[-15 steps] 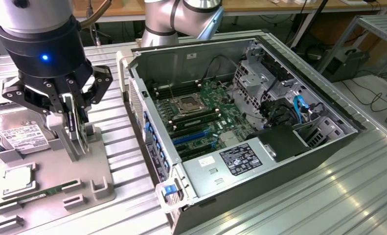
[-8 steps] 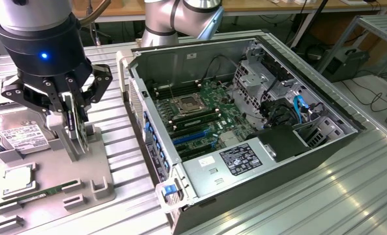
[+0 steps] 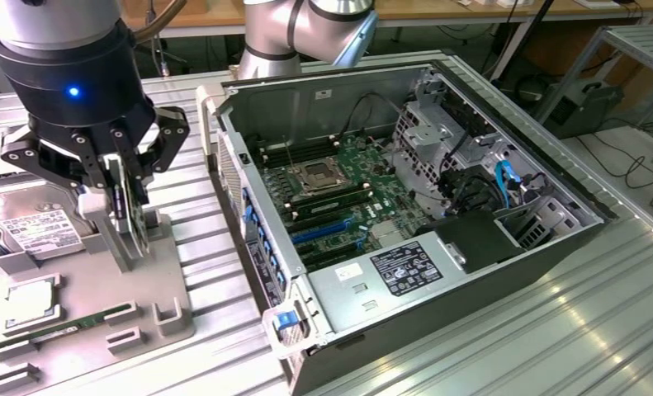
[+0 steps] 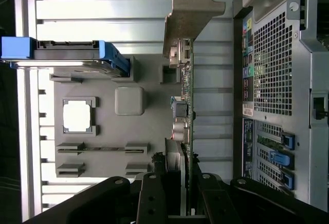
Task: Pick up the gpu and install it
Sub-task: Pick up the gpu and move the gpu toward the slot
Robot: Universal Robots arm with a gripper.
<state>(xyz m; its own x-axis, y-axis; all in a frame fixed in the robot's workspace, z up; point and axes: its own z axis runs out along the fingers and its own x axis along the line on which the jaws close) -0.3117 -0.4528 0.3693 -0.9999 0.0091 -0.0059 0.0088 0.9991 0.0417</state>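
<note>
The gpu (image 3: 128, 219) stands on edge, a thin dark slab over the upright slot of the grey parts tray (image 3: 155, 285) at the exterior view's left. My gripper (image 3: 122, 186) comes down on it from above, a finger on either side, shut on the card's upper edge. In the wrist view the gpu (image 4: 188, 106) runs edge-on away from the gripper (image 4: 184, 193), its silver end bracket (image 4: 191, 13) at the far end. Whether the card has left the slot I cannot tell. The open computer case (image 3: 414, 206) lies beside the tray with its motherboard (image 3: 338, 190) exposed.
On the tray lie a silver hard drive (image 3: 29, 219), a square CPU (image 3: 29, 297) and a narrow RAM stick (image 3: 68, 323). The case's perforated rear panel (image 4: 277, 80) stands close beside the card. Ribbed metal tabletop (image 3: 546, 330) surrounds everything.
</note>
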